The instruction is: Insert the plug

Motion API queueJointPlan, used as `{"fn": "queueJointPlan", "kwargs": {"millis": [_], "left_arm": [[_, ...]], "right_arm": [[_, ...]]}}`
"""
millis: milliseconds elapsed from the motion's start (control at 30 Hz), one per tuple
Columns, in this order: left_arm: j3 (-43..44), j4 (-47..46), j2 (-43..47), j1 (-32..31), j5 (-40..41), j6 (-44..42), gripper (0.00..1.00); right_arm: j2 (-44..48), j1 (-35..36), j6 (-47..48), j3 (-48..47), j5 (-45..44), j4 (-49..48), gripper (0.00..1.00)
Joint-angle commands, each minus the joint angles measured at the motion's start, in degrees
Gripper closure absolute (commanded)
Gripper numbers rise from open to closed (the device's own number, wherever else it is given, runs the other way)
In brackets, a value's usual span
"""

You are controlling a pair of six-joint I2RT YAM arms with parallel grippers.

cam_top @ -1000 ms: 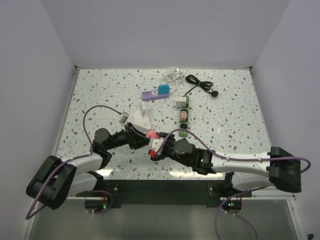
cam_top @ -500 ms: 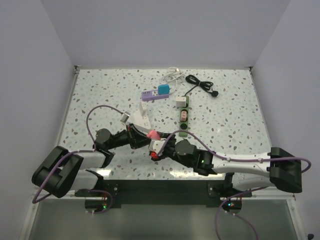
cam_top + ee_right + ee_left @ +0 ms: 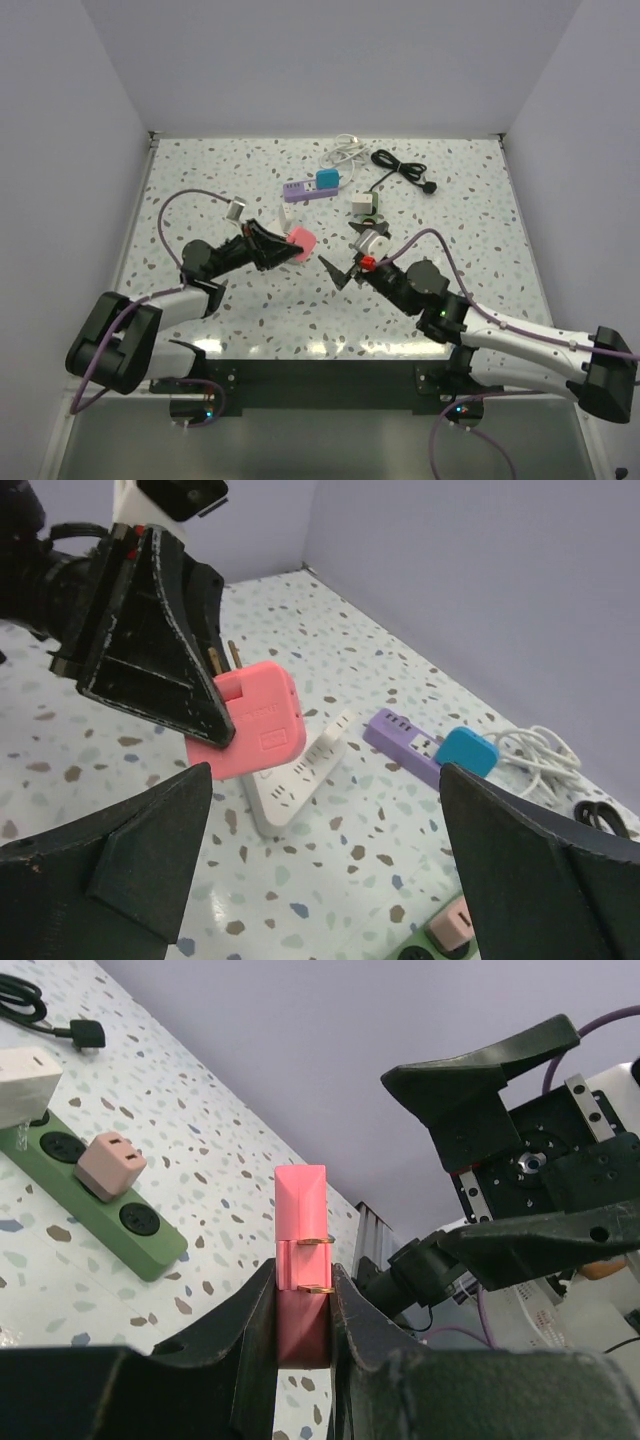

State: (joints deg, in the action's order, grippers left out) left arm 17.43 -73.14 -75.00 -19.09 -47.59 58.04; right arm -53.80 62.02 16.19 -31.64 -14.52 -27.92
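Left fingers (image 3: 255, 1335) clamped narrow on the pink plug (image 3: 300, 1260), 1 pad on each flat side, gripping its lower half. The plug's upper half sticks out past the fingertips, and 2 brass prongs show on its right face in the left wrist view. In the overhead view the plug sits left of centre, raised off the speckled worktop (image 3: 200, 180). In the right wrist view it overlaps a white power strip (image 3: 300, 770), but it is held high above the table, clear of that strip. Right fingers (image 3: 120, 870) spread wide with nothing between them, facing the plug from the right of centre in the overhead view, near it but apart. Green power strip (image 3: 95, 1195) lies at mid left of the left wrist view, carrying 1 pale pink adapter (image 3: 112, 1165) and 1 white adapter (image 3: 25, 1085) at its far end; 2 round sockets on it show uncovered. Purple power strip (image 3: 305, 190) lies toward the upper centre of the overhead view, with a blue adapter (image 3: 328, 180) at its right end. White cable (image 3: 345, 150) is bundled just behind the blue adapter. Black cable (image 3: 405, 170) is coiled to the right of it, near the back wall.
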Motion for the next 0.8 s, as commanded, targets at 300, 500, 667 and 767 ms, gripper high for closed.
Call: {"fn": "queueJointPlan", "kwargs": {"millis": [300,500,667,767], "left_arm": [[3.0,-28.1,8.9,0.1,-1.9,-1.1,1.00],[2.4,-28.4,13.0,-1.4,-2.3,-3.2,1.00],[2.2,-31.2,14.0,-2.4,-2.3,-3.1,1.00],[2.3,-32.7,14.0,-2.6,-2.0,-3.1,1.00]], "right_arm": [[-5.5,-7.3,-27.2,-3.3,20.5,-16.0,0.11],[-8.6,-11.4,-36.2,-0.8,25.0,-26.4,0.26],[-11.1,-12.4,-40.5,-0.5,29.1,-31.6,0.41],[-11.7,-12.8,-42.0,-0.4,31.3,-33.2,0.46]]}}
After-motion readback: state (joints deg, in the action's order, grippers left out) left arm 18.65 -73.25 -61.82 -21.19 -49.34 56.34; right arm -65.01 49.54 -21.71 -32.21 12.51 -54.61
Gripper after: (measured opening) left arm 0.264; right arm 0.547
